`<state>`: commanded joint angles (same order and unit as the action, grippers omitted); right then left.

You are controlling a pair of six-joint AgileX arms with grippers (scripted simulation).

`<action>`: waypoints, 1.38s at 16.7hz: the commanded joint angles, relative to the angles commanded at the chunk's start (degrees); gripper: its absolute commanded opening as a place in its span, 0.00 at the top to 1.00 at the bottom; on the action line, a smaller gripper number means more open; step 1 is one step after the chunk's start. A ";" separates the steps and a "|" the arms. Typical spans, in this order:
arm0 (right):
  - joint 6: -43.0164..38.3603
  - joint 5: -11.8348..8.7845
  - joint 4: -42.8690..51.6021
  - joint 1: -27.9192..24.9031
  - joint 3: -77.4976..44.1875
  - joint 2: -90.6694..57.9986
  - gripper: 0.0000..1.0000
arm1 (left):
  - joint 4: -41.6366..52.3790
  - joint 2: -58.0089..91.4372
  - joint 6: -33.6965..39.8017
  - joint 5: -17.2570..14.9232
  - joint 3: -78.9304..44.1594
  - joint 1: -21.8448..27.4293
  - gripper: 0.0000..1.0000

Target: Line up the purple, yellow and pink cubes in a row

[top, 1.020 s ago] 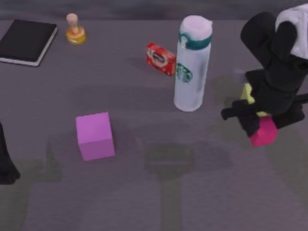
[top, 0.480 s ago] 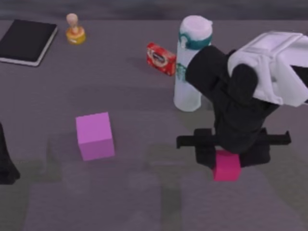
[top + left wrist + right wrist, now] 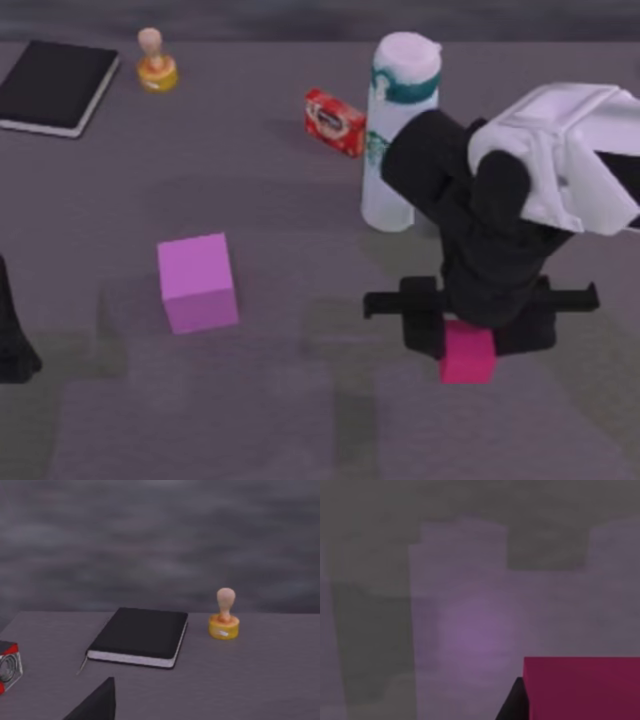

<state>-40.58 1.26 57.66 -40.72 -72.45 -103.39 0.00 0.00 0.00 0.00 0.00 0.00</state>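
Our right gripper (image 3: 467, 335) sits right of centre on the desk (image 3: 300, 420), black boxy body under a white wrist shell. Its fingers are closed on the pink cube (image 3: 467, 353), a small matte hot-pink block with sharp edges; the cube pokes out below the gripper in the top view. We cannot tell whether it touches the desk. In the right wrist view the pink cube (image 3: 582, 687) fills one corner, flat-faced, with bare mottled grey-purple desk beyond.

The purple cube (image 3: 197, 282) rests on the desk left of centre, well apart from the pink one; it is the larger of the two, plain matte orchid. The yellow cube is not visible in any view.

Our left arm (image 3: 12, 340) is parked at the left edge; we cannot tell how its fingers stand.

Toward the back: a tall white tumbler (image 3: 400, 120) with a teal band and green logo, smooth cylinder, standing upright just behind the right arm; a small red printed box (image 3: 335, 122) just left of it; a black hardcover notebook (image 3: 55, 85) lying flat in the back left corner; a wooden-knobbed yellow stamp (image 3: 155, 62) beside it.
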 joint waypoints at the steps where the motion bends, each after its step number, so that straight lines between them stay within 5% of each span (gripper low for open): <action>1: -0.09 0.01 -1.97 -0.01 1.22 -0.65 1.00 | 0.00 0.00 0.00 0.00 0.00 0.00 0.00; 10: -0.40 0.11 -13.12 -0.43 8.18 -4.65 1.00 | 0.00 0.00 0.00 0.00 0.00 0.00 0.00; 23: -0.40 0.11 -13.12 -0.43 8.18 -4.65 0.02 | 0.00 0.00 0.00 0.00 0.00 0.00 0.00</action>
<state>-40.99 1.37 44.54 -41.14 -64.27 -108.03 0.00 0.00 0.00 0.00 0.00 0.00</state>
